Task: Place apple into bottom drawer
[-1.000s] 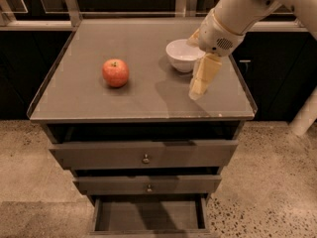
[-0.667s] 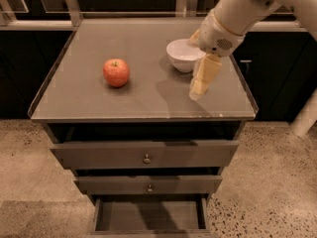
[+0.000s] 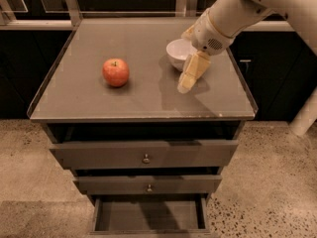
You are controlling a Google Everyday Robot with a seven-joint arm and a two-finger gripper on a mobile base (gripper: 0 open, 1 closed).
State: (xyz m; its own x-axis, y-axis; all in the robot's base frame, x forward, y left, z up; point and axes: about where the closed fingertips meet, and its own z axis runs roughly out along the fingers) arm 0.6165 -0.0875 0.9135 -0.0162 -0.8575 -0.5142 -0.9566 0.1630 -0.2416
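The red-orange apple (image 3: 116, 72) sits on the grey cabinet top (image 3: 99, 100), left of centre. My gripper (image 3: 185, 86) hangs over the top's right half, just in front of the white bowl (image 3: 178, 53), well to the right of the apple. It holds nothing that I can see. The bottom drawer (image 3: 147, 216) is pulled out at the foot of the cabinet and its flat grey floor is bare.
Two wider drawers with round knobs, the upper (image 3: 145, 155) and the middle (image 3: 147, 184), sit slightly ajar above the bottom drawer. Dark cabinets and a railing (image 3: 73, 6) run behind the cabinet. A speckled floor (image 3: 267, 192) surrounds it.
The gripper and arm have shifted slightly left toward the apple. The apple, bowl and drawers have not moved.
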